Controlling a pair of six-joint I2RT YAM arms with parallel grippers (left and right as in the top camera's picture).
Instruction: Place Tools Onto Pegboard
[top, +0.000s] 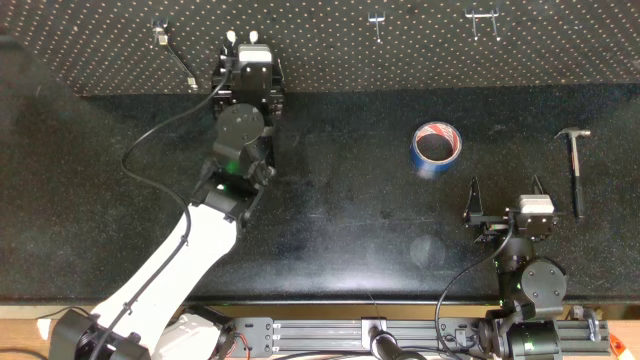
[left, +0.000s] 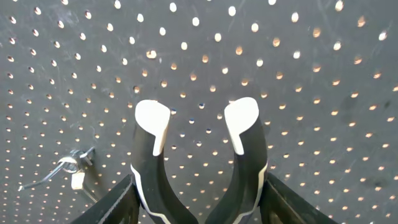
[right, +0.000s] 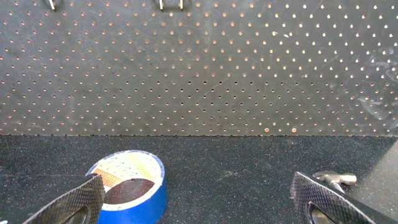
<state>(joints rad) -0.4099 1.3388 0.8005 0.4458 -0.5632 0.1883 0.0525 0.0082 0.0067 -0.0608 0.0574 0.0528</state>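
Up at upper left, the left pincer (top: 248, 85) clamps the pliers (top: 252, 40), handles pointing up-frame against the pegboard (top: 400, 50), hook (top: 165, 40) to their left; the right pincer (top: 505, 197) sits open.

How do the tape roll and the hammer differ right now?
Tape roll is a short blue ring lying flat, hole up; hammer is long and thin, head toward the pegboard. Tape roll lies left of the open right gripper, hammer right of it. Both lie on the table, unhung and ungripped.
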